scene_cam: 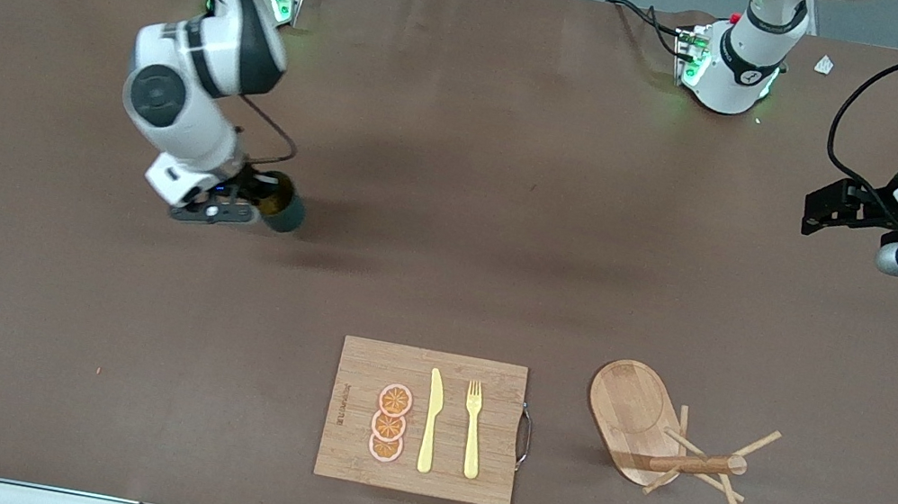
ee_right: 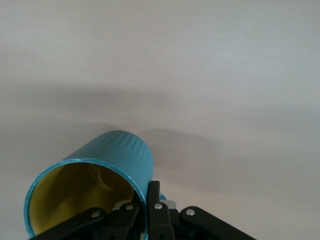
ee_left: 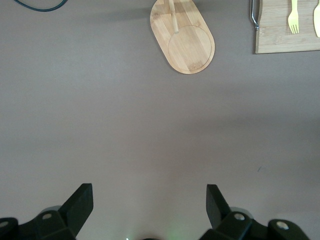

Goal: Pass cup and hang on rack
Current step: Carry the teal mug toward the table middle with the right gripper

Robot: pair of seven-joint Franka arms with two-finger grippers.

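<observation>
The task is at an early stage: the right pincer [scene_cam: 238, 203] is closed on the rim of the cup [scene_cam: 283, 209], one finger inside and one outside, holding it tilted above the bench [scene_cam: 458, 199] toward the right arm's end. The handover has not yet happened. The left pincer [ee_left: 150, 207] waits spread wide and empty over the left arm's end. The rack [scene_cam: 660, 438] stands bare beside the cutting board [scene_cam: 425, 421], so passing and hanging both remain.
</observation>
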